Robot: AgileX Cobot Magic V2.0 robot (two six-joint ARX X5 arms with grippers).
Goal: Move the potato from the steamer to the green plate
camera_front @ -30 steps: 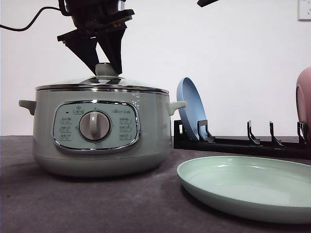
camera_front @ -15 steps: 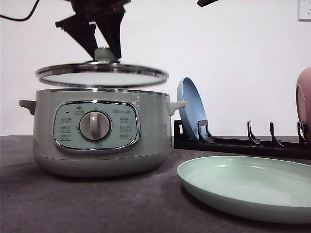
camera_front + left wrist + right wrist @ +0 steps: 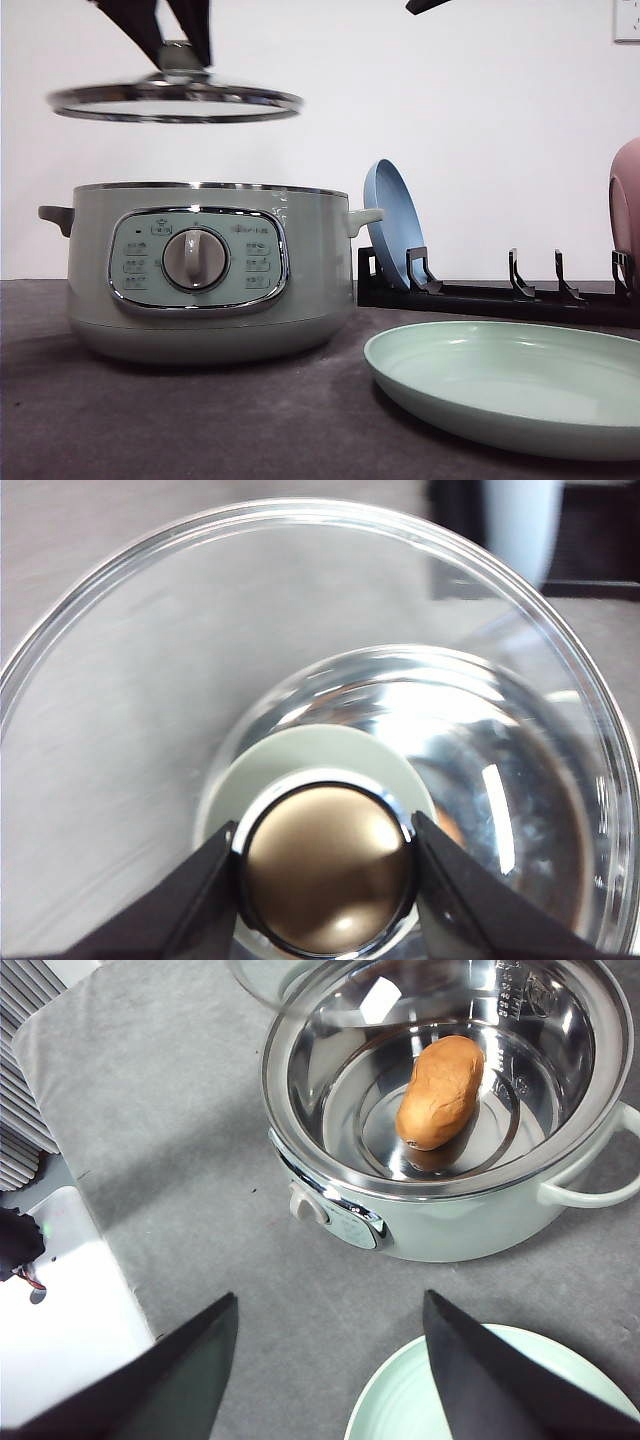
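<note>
While the glass lid (image 3: 175, 100) is held by its knob (image 3: 328, 868) in the left end effector (image 3: 178, 40) above the steamer (image 3: 205, 270), the potato (image 3: 440, 1091) is seen inside; the right end effector (image 3: 330, 1380) is spread wide.

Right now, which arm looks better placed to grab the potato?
The right. Its gripper is open and empty off to the side of the steamer, while the left gripper is busy holding the lid by its knob.

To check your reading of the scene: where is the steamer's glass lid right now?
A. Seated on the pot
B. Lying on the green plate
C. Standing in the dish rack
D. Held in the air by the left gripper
D: the left gripper clamps the knob of the glass lid, which hangs above the open steamer.
</note>
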